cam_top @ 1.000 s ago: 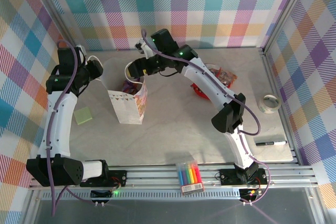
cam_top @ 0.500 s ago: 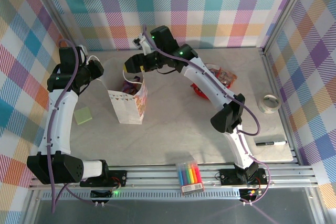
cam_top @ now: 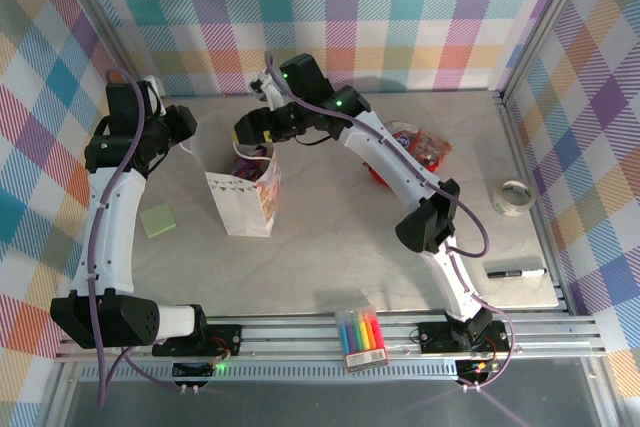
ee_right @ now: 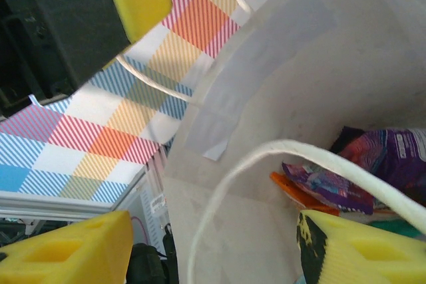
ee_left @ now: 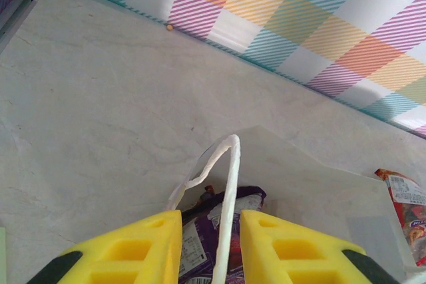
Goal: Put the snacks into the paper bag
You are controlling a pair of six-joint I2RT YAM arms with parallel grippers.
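Observation:
The paper bag [cam_top: 243,202] stands upright left of centre, with its mouth held open. A purple snack [cam_top: 246,160] shows inside it. My left gripper [cam_top: 184,125] is just left of the bag, open, and the bag's white cord handle [ee_left: 231,177] runs loose between its fingers [ee_left: 210,221], above the purple packet [ee_left: 206,227]. My right gripper [cam_top: 250,131] hovers over the bag's far rim, open and holding nothing. Between its fingers [ee_right: 213,224] I see the bag's inner wall [ee_right: 279,64], a cord handle [ee_right: 266,154], a purple packet [ee_right: 393,151] and an orange one [ee_right: 299,194]. More snacks [cam_top: 422,145] lie to the right.
A green sticky note [cam_top: 157,220] lies left of the bag. A tape roll [cam_top: 515,197] and a black pen [cam_top: 517,272] are at the right edge. The rainbow marker pack [cam_top: 362,337] rests on the near rail. Plaid walls close in three sides.
My right gripper has shifted slightly left over the bag's mouth. The left gripper has drawn a little up and away from the handle. The bag stays in place.

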